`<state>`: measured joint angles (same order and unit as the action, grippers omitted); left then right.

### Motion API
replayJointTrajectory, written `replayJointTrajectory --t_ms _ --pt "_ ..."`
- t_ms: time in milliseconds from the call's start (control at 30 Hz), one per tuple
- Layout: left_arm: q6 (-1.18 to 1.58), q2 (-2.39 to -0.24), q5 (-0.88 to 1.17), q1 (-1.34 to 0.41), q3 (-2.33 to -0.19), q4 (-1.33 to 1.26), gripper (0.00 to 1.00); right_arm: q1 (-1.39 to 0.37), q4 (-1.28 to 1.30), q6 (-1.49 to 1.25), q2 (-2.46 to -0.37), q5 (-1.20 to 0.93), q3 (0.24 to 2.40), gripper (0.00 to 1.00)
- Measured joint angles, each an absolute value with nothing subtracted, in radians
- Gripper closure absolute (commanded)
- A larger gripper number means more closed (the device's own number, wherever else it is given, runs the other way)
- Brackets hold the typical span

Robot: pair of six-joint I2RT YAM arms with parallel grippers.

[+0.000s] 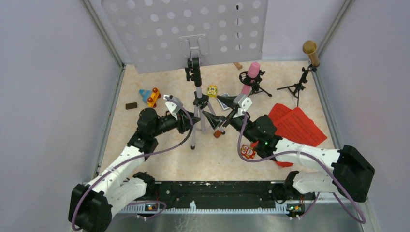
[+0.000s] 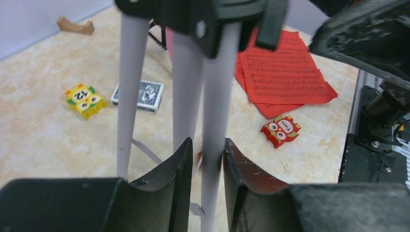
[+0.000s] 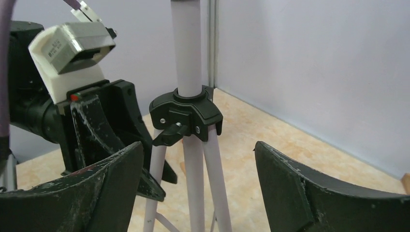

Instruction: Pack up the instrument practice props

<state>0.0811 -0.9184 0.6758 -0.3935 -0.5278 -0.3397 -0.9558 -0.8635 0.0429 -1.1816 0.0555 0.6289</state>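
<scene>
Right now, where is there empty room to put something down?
The biggest bare tabletop is between the silver tripod stand, the red owl block and the black arm-base rail. It is crowded around the stand and on the right, by the red sheet-music pages.

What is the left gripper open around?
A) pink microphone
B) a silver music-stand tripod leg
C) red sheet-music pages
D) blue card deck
B: in the left wrist view, the left gripper has its fingers open around one silver tripod leg.
</scene>
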Motion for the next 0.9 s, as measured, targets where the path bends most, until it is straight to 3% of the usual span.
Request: replayJointTrajectory --t_ms 133,233,433,633,900 --pt "0.080 -0.940 0.653 -0.389 -0.529 -0.302 0.45 -0.961 -0.925 -0.006 -1.237 0.065 0.628 0.16" --pt "0.080 -0.947 0.636 -0.387 -0.529 -0.263 0.42 -0.972 -0.974 -0.027 -1.288 0.084 0.629 0.15" --pt "0.080 -0.947 0.625 -0.387 -0.529 -0.220 0.40 -1.003 -1.025 -0.030 -1.383 0.131 0.632 0.14" --pt "0.075 -0.948 0.616 -0.387 -0.532 -0.171 0.48 -1.033 -1.076 -0.015 -1.460 0.188 0.646 0.14" --pt "0.075 -0.954 0.601 -0.400 -0.538 -0.147 0.45 -1.047 -1.116 0.027 -1.581 0.263 0.737 0.13"
